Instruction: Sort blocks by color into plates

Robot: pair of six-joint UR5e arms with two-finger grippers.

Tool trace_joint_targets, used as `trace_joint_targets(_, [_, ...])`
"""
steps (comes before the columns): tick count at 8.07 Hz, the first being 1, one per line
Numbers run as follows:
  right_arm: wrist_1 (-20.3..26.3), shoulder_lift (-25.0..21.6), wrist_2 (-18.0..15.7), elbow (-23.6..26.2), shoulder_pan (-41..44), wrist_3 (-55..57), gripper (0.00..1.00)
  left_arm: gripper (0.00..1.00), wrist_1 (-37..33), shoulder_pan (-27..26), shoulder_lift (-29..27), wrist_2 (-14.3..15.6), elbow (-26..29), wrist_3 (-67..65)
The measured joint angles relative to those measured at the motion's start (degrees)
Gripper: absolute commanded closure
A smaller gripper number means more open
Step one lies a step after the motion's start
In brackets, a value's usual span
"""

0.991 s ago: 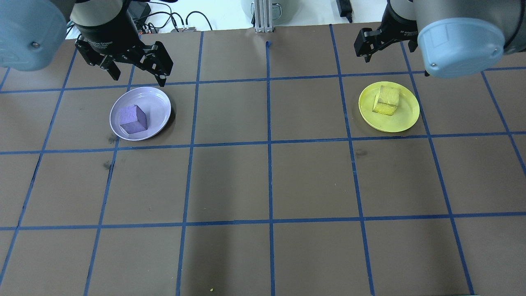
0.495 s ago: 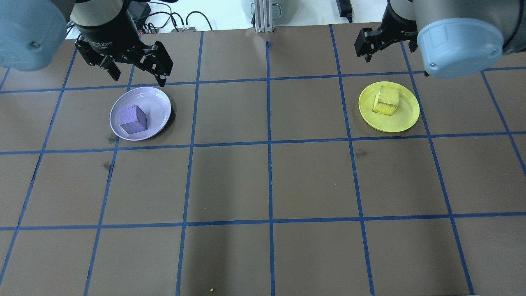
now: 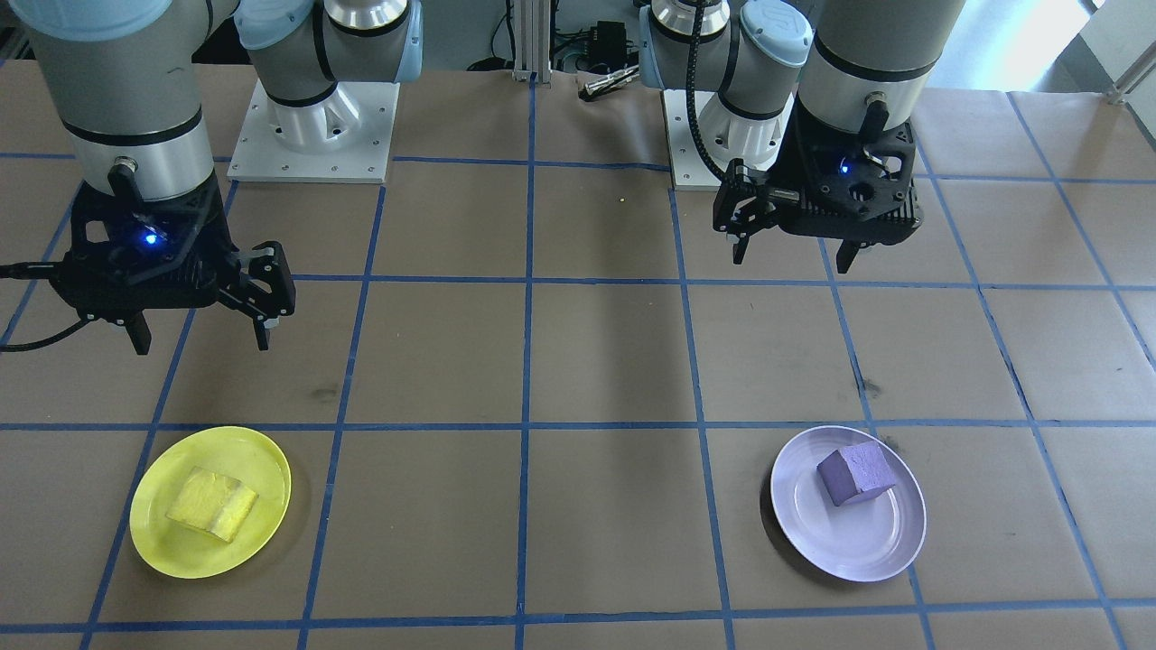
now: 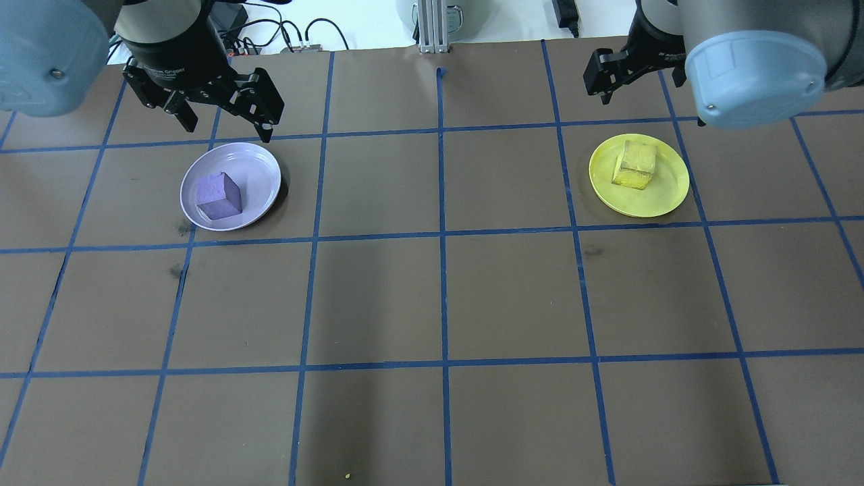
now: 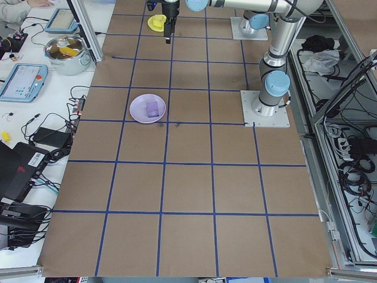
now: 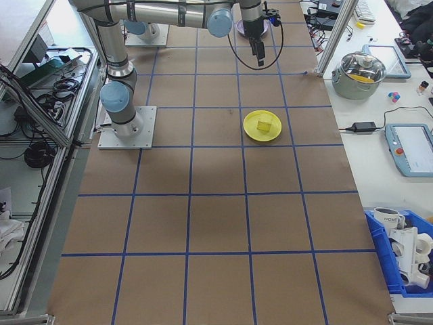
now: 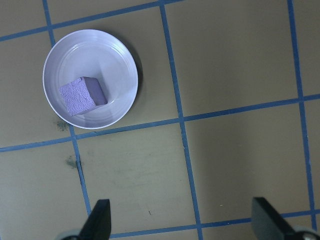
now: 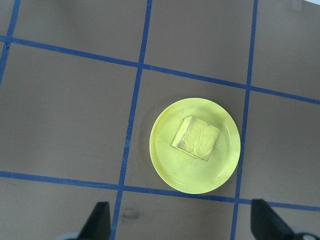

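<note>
1. Front-facing: the small matte purple foam cube [image 3: 856, 474] is sitting in the glossy pale lavender round plate [image 3: 867, 551]; the worn yellow foam cube [image 3: 212, 504] is resting in the bright yellow round plate [image 3: 158, 542]. The left tool [image 3: 787, 255] and right tool [image 3: 199, 336] are hanging released above the brown paper surface [image 3: 596, 361], well apart from the plates.
2. Overhead: the left tool [image 4: 226, 127] is hovering just behind the lavender plate [image 4: 260, 177], fingers spread, grasping nothing.
3. Left wrist: fingertips [image 7: 100, 220] are standing wide apart, the purple cube [image 7: 82, 95] lying far ahead.
4. Right wrist: fingertips [image 8: 98, 220] are likewise spread, the yellow cube [image 8: 196, 138] lying centred in its plate [image 8: 167, 165].
</note>
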Motion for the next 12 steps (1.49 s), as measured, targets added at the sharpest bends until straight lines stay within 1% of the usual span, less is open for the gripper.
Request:
trace_joint_targets(3, [0.36,-1.28,0.78,-0.65,0.04,-2.69,0.00,0.00,0.00,0.03,0.00,0.00,-0.04,0.00])
trace_joint_targets(5, [2.42,-2.41,1.11,-0.89,0.02,-1.79,0.00,0.00,0.00,0.01,0.00,0.00,-0.02,0.00])
trace_joint_targets(6, [3.27,-2.62,2.01,-0.91,0.00,-0.38,0.00,0.00,0.00,0.00,0.00,0.00,-0.03,0.00])
trace_joint_targets(8, [4.57,-2.57,7.38,-0.84,-0.01,1.61,0.00,0.00,0.00,0.00,0.12,0.06,-0.04,0.00])
trace_joint_targets(9, [5.11,-2.62,8.82,-0.77,0.01,2.05,0.00,0.00,0.00,0.00,0.22,0.04,-0.05,0.00])
trace_joint_targets(12, [5.52,-2.64,9.77,0.21,0.07,2.32,0.00,0.00,0.00,0.02,0.34,0.00,-0.05,0.00])
